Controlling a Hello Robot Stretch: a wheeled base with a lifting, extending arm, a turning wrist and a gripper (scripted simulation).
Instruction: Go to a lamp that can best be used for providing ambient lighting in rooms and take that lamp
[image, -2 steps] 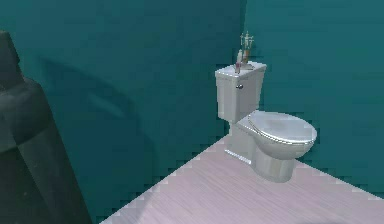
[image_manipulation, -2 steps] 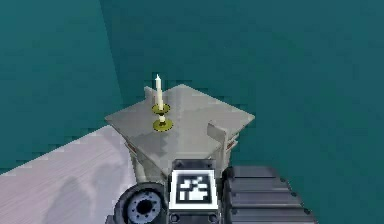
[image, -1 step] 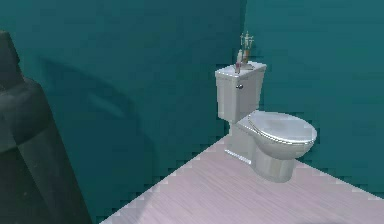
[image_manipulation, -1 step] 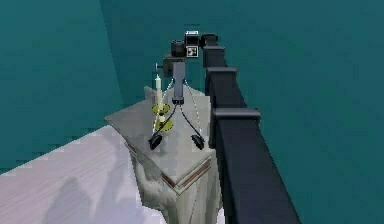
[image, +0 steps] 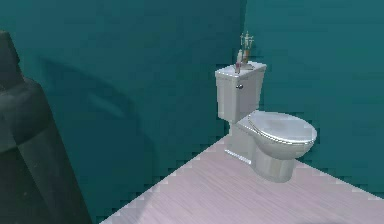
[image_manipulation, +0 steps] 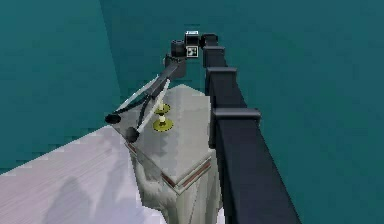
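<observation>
In the arm side view the dark arm (image_manipulation: 235, 130) rises from the bottom edge and reaches toward the teal wall (image_manipulation: 320, 80). At its far end the claw (image_manipulation: 124, 124) angles down and to the left, its thin fingers (image_manipulation: 150, 92) running past the left edge of a pale boxy unit (image_manipulation: 190, 150). The fingers are apart. The claw holds nothing; the unit and what it carries lie right behind it. A small yellow-and-white object (image_manipulation: 163, 119), yellow at the base and pale above, stands upright near the middle of the unit's top, just right of the fingers; it is too small to name with certainty. In the forward view a white toilet (image: 275, 135) with its lid down stands on the pale floor (image: 200, 190) against the teal wall. A small bottle-like thing (image: 244, 48) sits on the tank (image: 240, 88), toward its right end. A dark bulky shape (image: 25, 140) stands at the left edge.
</observation>
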